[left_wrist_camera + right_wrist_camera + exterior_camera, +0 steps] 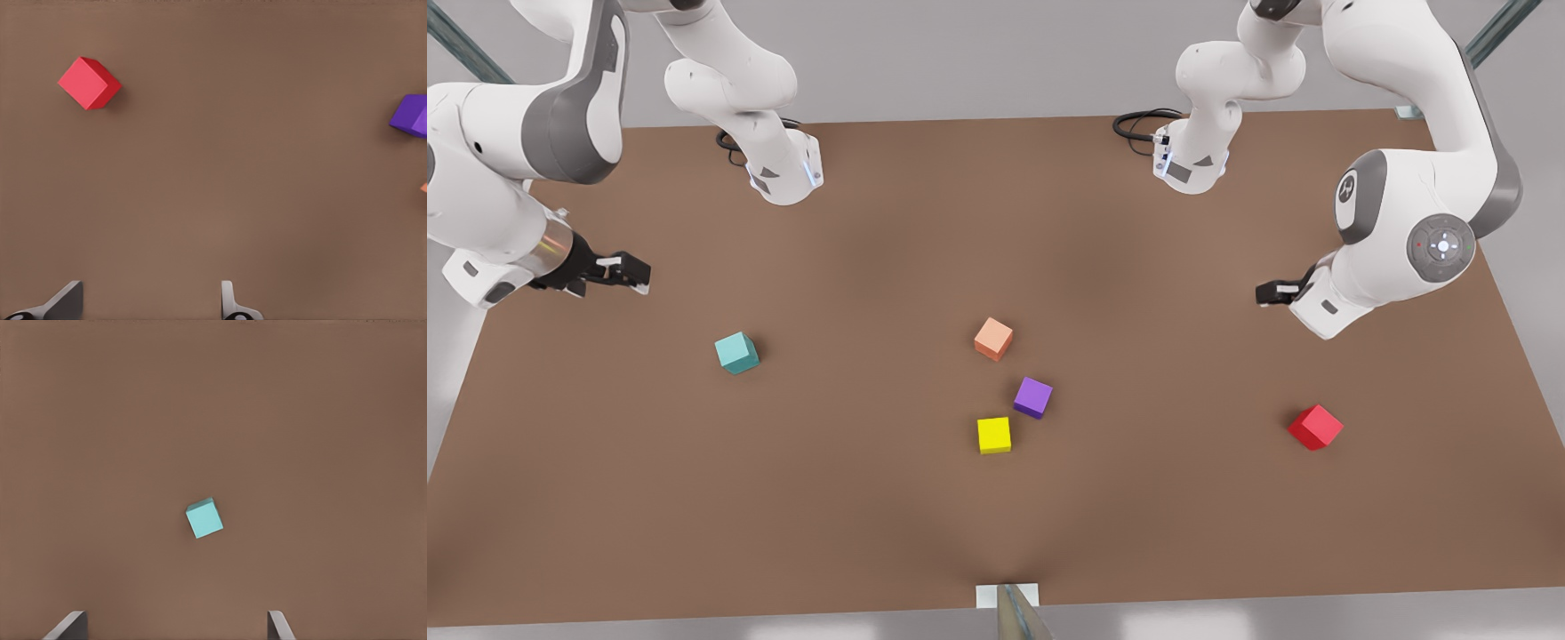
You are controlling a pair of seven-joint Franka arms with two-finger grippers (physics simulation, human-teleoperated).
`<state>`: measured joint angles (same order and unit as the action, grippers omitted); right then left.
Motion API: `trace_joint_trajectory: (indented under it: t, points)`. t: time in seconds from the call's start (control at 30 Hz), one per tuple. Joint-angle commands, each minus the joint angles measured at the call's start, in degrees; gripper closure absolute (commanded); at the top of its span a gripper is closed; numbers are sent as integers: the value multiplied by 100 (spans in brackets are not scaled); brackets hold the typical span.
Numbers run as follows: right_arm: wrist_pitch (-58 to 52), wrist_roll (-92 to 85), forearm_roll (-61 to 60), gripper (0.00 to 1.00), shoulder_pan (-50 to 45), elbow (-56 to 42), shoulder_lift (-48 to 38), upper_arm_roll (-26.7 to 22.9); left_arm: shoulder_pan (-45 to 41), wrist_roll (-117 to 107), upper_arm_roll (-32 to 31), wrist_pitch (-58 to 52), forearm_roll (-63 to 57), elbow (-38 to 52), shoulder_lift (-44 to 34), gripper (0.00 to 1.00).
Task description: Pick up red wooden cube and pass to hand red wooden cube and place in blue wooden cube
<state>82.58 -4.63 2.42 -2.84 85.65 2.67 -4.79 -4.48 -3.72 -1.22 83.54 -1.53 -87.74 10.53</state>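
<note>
Red wooden cube (1315,427) lies alone on the brown table (871,516) at the front view's lower right, below the left gripper (1267,293) — that gripper hangs above the table with its fingers (67,301) spread apart, nothing between them. Blue wooden cube (736,353) sits at the front view's left, below the right gripper (633,272), likewise spread wide and empty. Mid-table cluster the orange cube (993,339), purple cube (1032,396) and yellow cube (994,435) — none touching. No writing is legible on any cube.

red wooden cube (1314,427) front-view right | blue wooden cube (736,353) left – 3 other cubes (1032,396) btwn, ctr
</note>
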Motion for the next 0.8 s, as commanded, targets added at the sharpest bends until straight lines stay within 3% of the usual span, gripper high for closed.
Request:
trace_joint_trajectory:
  t: [0.0, 0.07, 0.13, 0.27, 0.33, 0.57, 0.77]
  points:
    - [144, -143, -22, 0, -6, -5, -3, -4, 0, -173, -1, 136, 3, 2, -7, 0]
    - [144, -143, 13, 0, -6, -5, -3, -13, 0, -182, 35, 180, -6, 20, 124, 0]
    - [188, -143, -49, 0, 3, 4, 32, -31, 0, -199, 579, 286, 319, 774, 1205, 0]
    - [320, -205, -49, 0, 12, 30, 67, -57, 290, -278, 1353, 1691, 1146, 925, 2260, 0]
    - [382, -205, -40, 0, 56, 39, 102, -66, 299, -787, 1458, 2403, 1189, 846, 2577, 0]
    - [601, -231, -49, 0, 135, 21, 234, -101, 598, -1492, 1476, 3590, 1814, 249, 2753, 0]
    - [610, -231, -66, 0, 135, 39, 243, -101, 615, -1474, 1458, 3722, 1787, 415, 3157, 0]
